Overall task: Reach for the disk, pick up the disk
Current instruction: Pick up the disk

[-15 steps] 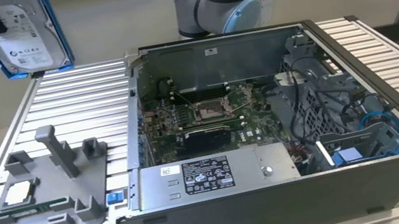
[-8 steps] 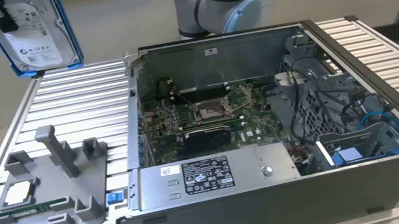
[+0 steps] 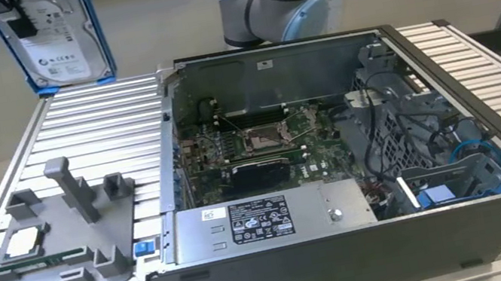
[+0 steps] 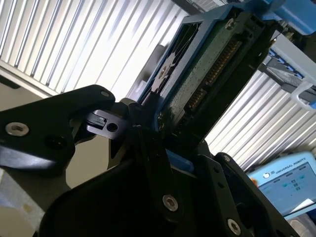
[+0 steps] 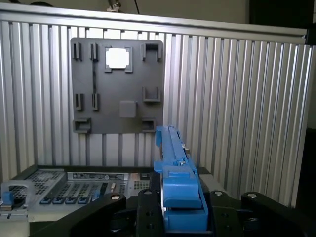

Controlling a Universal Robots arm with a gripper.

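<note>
1. The big silver worktop (image 3: 483, 71), made of long metal strips, is carrying everything.
2. The computer case (image 3: 352, 261) is sitting open on the worktop, towards the exterior view's right. Its green board and wires are showing inside.
3. The arm (image 3: 274, 7), silver and light blue, is standing behind the computer case.
4. The grey plate (image 3: 54, 242) with little posts and slots is lying flat on the worktop, just beside the case on the exterior view's left. It is also showing in the first wrist view (image 5: 118, 84).
5. The disk (image 3: 61, 42), silver with a blue rim and a white label, is hanging up in the air. It is standing upright above the far corner of the worktop on the exterior view's left, well apart from the plate and the case. It is touching nothing but the claw. Its thin blue edge is showing in the first wrist view (image 5: 180, 182) and its green underside in the second wrist view (image 4: 207, 74).
6. The claw (image 3: 23, 26) is squeezing the disk tight between its black fingers (image 5: 111, 205).
7. The small square silver chip (image 3: 23, 241) is resting in a slot on the grey plate.
</note>
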